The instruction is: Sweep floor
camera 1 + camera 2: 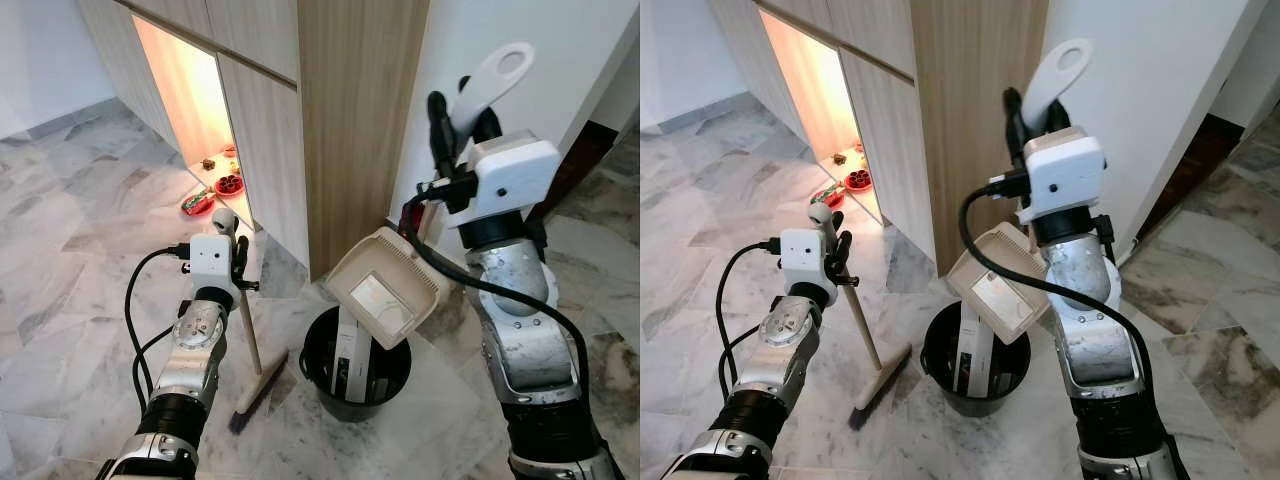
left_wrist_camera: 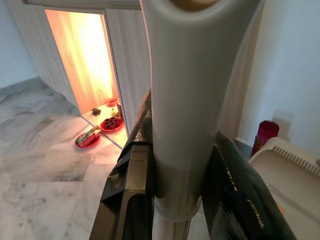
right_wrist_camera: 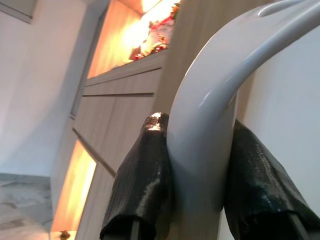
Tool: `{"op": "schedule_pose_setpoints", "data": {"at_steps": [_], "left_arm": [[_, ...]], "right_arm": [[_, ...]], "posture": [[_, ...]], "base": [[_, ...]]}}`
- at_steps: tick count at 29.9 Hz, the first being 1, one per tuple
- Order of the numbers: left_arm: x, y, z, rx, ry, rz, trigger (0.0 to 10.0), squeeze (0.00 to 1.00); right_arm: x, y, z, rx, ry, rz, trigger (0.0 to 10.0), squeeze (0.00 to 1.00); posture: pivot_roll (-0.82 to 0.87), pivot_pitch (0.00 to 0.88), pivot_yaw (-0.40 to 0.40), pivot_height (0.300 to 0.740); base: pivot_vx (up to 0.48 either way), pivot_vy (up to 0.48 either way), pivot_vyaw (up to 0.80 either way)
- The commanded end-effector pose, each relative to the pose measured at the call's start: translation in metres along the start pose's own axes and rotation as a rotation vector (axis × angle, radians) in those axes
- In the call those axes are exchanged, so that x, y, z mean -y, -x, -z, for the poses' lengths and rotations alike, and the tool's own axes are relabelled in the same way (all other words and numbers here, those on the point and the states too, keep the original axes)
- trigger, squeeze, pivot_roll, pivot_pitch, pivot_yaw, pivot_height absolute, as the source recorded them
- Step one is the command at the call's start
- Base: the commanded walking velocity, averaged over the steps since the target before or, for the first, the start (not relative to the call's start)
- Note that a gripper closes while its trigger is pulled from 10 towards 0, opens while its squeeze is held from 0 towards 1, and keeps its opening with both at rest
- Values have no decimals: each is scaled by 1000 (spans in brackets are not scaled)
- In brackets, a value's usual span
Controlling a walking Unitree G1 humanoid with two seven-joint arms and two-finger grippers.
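— Which step was it?
— Emptying: the right gripper [image 1: 452,125] clenched the dustpan [image 1: 385,285], tipped over the black bin [image 1: 355,365] at six o'clock.
— And the broom [image 1: 250,340]?
— Grasped by the left gripper [image 1: 238,262], bristles floored at seven o'clock. Next, I'd judge: shake, then lower the pan.

No text, label, brand, number or sign can be read anywhere.

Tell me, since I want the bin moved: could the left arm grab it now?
Probably not: the left tool is shut on the broom, so it would have to put that down before taking the bin.
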State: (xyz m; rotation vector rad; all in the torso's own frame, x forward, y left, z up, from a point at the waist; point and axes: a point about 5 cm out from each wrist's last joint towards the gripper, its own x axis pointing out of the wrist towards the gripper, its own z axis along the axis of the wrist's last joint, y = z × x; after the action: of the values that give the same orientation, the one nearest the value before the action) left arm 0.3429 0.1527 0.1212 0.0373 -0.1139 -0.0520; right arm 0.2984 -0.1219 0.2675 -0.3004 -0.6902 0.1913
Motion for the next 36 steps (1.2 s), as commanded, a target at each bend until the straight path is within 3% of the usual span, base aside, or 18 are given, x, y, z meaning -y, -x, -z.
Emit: {"op": "schedule_pose_setpoints", "data": {"at_steps": [1, 17, 27, 30, 32, 36], "left_arm": [[-1, -3, -11, 52, -8, 6, 10000, 0], [-1, -3, -11, 53, -7, 4, 10000, 0], [-1, -3, -11, 51, -8, 5, 10000, 0], [-1, -3, -11, 52, -9, 4, 10000, 0], [-1, -3, -11, 52, -9, 3, 10000, 0], [-2, -2, -10, 50, -9, 4, 10000, 0]], "right_arm": [[-2, -3, -25, 137, 16, -21, 10000, 0], [-19, -2, -30, 159, 5, -143, 10000, 0], [-17, -1, -24, 136, 35, -133, 10000, 0], [5, -2, -13, 61, 148, 36, 10000, 0], [21, -2, -13, 61, 174, 132, 10000, 0], [33, 0, -12, 37, 257, 204, 10000, 0]], "posture": [[-14, 63, 30, 740], [-14, 65, 28, 740], [-15, 66, 29, 740], [-14, 66, 30, 740], [-14, 67, 30, 740], [-18, 66, 31, 740]], "base": [[0, 0, 0], [0, 0, 0], [0, 0, 0], [0, 0, 0], [0, 0, 0], [0, 0, 0]]}}
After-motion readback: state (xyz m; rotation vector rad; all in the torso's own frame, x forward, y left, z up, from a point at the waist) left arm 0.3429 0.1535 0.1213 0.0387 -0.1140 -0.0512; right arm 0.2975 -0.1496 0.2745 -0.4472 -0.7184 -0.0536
